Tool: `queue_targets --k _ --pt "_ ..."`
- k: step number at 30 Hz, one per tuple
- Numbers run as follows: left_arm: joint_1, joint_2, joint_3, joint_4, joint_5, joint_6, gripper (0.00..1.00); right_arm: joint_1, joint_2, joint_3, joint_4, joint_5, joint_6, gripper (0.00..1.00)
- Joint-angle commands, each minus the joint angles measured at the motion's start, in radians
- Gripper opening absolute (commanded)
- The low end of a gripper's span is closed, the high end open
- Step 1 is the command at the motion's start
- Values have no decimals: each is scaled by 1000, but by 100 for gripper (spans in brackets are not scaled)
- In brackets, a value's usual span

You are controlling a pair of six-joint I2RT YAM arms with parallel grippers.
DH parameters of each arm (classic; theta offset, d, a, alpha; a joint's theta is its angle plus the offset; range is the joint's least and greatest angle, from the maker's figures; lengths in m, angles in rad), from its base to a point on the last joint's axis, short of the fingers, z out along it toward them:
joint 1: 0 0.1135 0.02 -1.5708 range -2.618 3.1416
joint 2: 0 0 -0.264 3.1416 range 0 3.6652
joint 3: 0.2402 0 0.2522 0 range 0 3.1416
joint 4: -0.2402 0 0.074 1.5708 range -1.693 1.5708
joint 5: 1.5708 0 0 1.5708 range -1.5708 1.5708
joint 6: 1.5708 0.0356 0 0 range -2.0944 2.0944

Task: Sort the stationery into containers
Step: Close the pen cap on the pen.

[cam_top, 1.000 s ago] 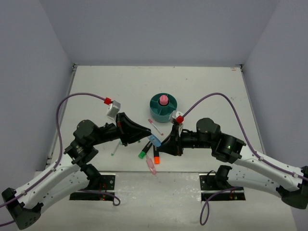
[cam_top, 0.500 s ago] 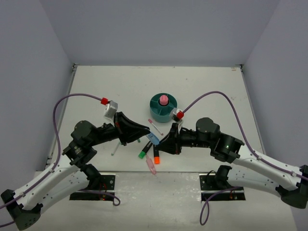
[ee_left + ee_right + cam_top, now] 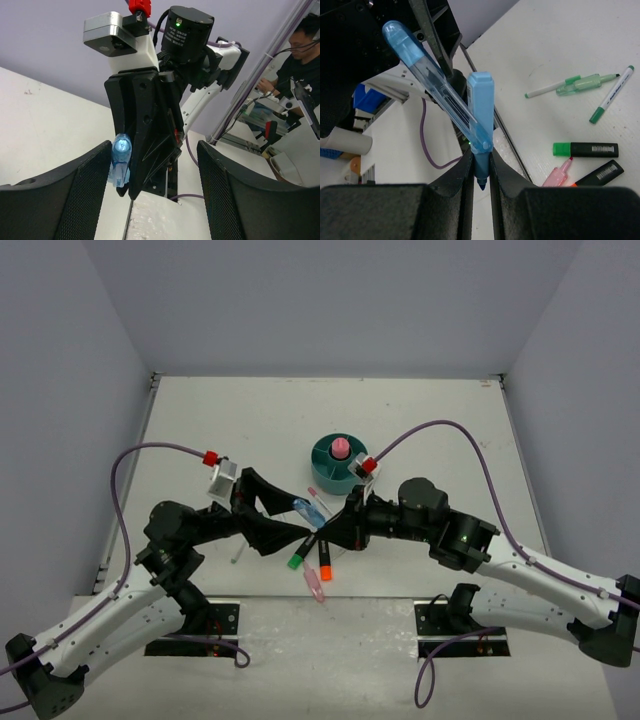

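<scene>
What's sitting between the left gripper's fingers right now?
In the left wrist view, the right gripper, shut on the blue marker, stands between the open fingers of the left gripper.

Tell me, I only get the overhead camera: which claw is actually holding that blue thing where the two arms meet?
Observer: The right claw is shut on it. It is a blue marker, pinched at one end.
Operator: So what is the left one doing?
Observer: The left claw is open, its two sides standing wide around the right claw's tip.
Operator: Is there anything lying down there that I'm missing?
Observer: The right wrist camera shows three thin pens, green and white, lying close together on the table.
</scene>
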Motion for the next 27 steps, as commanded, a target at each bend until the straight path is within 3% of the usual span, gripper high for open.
queue_targets --k 1,6,11,17,22,25,27 --pt "1 -8 -16 86 40 -6 70 4 -15 12 57 70 1 0" --pt "0 5 -30 142 86 -36 71 3 -2 38 49 88 5 0" --pt "0 35 -50 245 181 -84 83 3 -23 18 113 126 -19 0" --pt "0 36 -42 260 217 -80 85 3 -33 1 179 148 -65 0" --pt "1 -22 33 -90 -120 32 99 4 -35 -12 202 121 -106 0" --pt "0 -56 63 -176 -256 30 100 3 -50 -39 207 133 -122 0" --pt "1 -64 64 -178 -261 23 100 3 -60 -51 208 138 -126 0"
